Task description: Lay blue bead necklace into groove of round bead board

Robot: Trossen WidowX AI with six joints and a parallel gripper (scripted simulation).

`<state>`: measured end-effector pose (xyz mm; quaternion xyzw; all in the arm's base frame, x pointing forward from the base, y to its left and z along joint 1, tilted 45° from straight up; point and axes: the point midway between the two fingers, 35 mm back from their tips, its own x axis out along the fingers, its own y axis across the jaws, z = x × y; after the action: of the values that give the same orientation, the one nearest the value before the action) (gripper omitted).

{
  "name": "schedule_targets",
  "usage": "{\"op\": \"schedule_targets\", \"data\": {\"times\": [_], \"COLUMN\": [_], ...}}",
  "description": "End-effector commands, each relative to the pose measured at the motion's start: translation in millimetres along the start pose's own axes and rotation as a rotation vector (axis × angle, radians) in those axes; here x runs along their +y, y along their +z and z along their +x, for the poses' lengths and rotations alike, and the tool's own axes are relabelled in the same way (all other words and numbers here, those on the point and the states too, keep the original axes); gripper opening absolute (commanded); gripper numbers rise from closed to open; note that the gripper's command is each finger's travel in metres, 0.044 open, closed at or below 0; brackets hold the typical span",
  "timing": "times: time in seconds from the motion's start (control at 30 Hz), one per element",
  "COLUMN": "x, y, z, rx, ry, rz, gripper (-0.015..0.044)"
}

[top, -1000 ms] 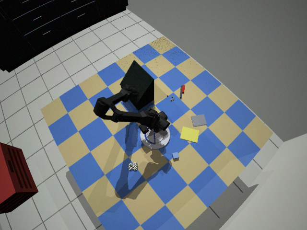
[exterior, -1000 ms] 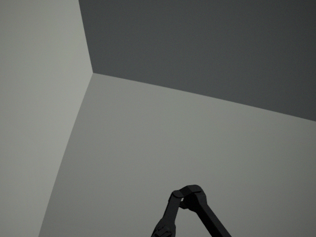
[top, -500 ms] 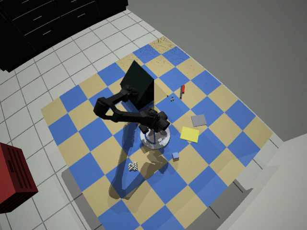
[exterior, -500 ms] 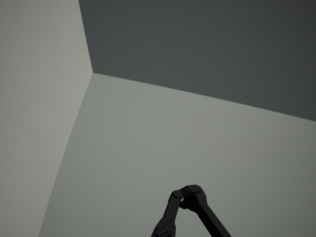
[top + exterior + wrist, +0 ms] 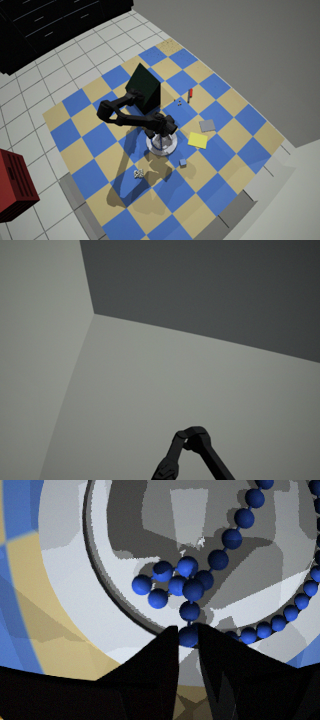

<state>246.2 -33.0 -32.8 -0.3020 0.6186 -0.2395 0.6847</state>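
Observation:
The round bead board (image 5: 174, 146) (image 5: 59, 555) is pale, with a dark ring groove. The blue bead necklace (image 5: 161, 145) (image 5: 218, 560) lies on it. In the wrist view one stretch follows the groove along the right and lower right, another runs diagonally across the middle, and several beads are bunched inside the ring at the lower left of centre. My gripper (image 5: 187, 634) is shut on one bead of the necklace at the board's near edge, over the groove line. The fingertips hide part of the groove there. In the top view the arm hides the fingertips.
A dark green block (image 5: 142, 85) stands behind the arm. A yellow tile (image 5: 197, 140) and grey tile (image 5: 207, 125) lie right of the board, a small blue cube (image 5: 182, 162) at its lower right, white beads (image 5: 138, 173) at its lower left. The exterior view shows only the arm (image 5: 174, 449).

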Motion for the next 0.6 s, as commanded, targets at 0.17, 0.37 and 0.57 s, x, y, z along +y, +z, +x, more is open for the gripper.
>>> {"op": "schedule_targets", "data": {"times": [0.17, 0.37, 0.57], "x": [6.9, 8.2, 8.2], "y": [-4.4, -5.6, -5.6], "z": [-3.2, -2.1, 7.2], "rx": [-0.004, -0.004, -0.004], "ry": [0.003, 0.003, 0.002], "rz": [0.008, 0.008, 0.008], "gripper": [0.0000, 0.0000, 0.0000]}}
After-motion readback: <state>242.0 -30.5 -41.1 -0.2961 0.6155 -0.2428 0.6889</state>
